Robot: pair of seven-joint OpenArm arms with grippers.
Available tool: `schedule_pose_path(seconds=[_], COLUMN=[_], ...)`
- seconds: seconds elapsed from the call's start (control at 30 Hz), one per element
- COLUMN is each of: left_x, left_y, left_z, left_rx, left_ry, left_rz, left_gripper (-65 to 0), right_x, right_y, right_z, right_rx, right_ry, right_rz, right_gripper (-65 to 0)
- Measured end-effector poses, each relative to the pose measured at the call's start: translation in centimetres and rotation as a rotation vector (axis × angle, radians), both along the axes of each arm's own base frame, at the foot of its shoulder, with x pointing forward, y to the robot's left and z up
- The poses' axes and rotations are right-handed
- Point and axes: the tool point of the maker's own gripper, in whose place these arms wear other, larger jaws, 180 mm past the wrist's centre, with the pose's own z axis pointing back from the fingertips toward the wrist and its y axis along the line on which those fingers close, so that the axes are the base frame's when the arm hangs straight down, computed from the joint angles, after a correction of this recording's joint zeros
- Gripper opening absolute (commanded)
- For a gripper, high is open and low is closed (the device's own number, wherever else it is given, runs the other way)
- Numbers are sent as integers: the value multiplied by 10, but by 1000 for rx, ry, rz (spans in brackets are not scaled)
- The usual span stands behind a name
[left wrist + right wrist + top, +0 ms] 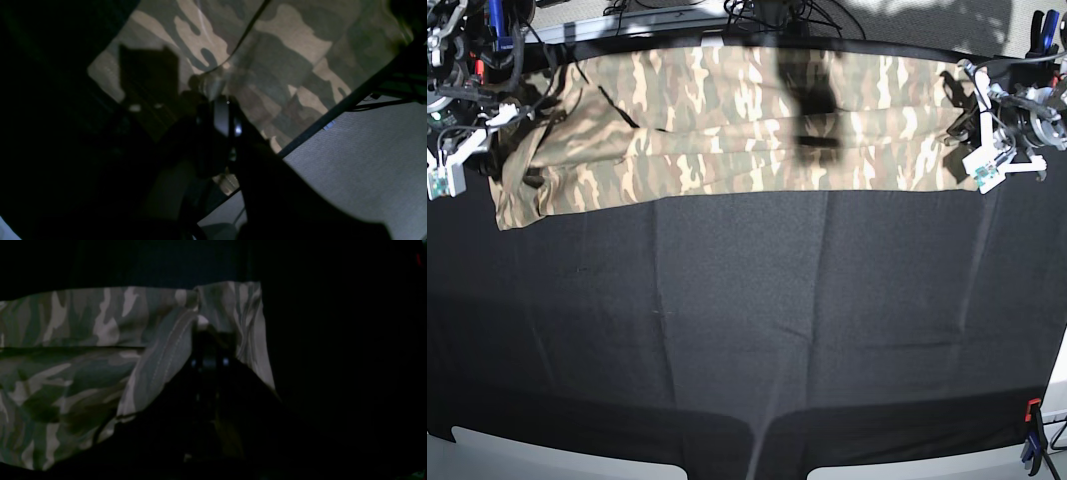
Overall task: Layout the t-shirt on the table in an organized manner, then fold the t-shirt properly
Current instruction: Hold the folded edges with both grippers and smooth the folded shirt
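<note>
The camouflage t-shirt (727,130) lies stretched in a long band across the far part of the black table (747,330). My left gripper (967,135) holds its end on the right of the base view. In the left wrist view that gripper (218,100) is shut on a fold of the t-shirt (283,50) near the table edge. My right gripper (499,150) is at the opposite end, where the cloth bunches. The right wrist view shows it (208,335) shut on a seamed edge of the t-shirt (83,340).
A red and blue clamp (1032,440) grips the table cloth at the near right corner. Cables and more clamps (495,20) crowd the far edge. A dark shadow (812,110) falls across the shirt's middle. Grey floor (367,166) shows beyond the table edge.
</note>
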Motion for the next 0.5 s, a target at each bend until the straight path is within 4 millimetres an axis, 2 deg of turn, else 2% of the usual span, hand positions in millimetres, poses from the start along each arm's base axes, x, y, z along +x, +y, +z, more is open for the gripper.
schedule_pose_path(seconds=[0.23, 0.27, 0.3, 0.37, 0.4, 0.43, 0.5], left_x=[0, 0, 0, 2, 2, 3, 3], left_y=[0, 0, 0, -1, -1, -2, -2], left_z=[0, 0, 0, 1, 1, 2, 2], left_rx=[0, 0, 0, -7, -8, -11, -15], left_ry=[0, 0, -1, -11, -14, -18, -20], left_rz=[0, 0, 0, 1, 2, 2, 1], left_gripper=[-650, -650, -644, -515, -467, -437, -426], right_x=[-2, -3, -3, -4, -3, -4, -4], right_y=[-1, -1, -1, -2, -2, -2, -2], right_z=[-2, -3, -3, -3, -3, -3, -3], right_rx=[-1, -2, -3, -8, -8, -8, -8], right_ry=[16, 23, 26, 28, 27, 28, 29], right_rz=[-4, -5, -6, -8, -8, -8, -8], right_gripper=[-650, -613, -541, -423, -386, -364, -361])
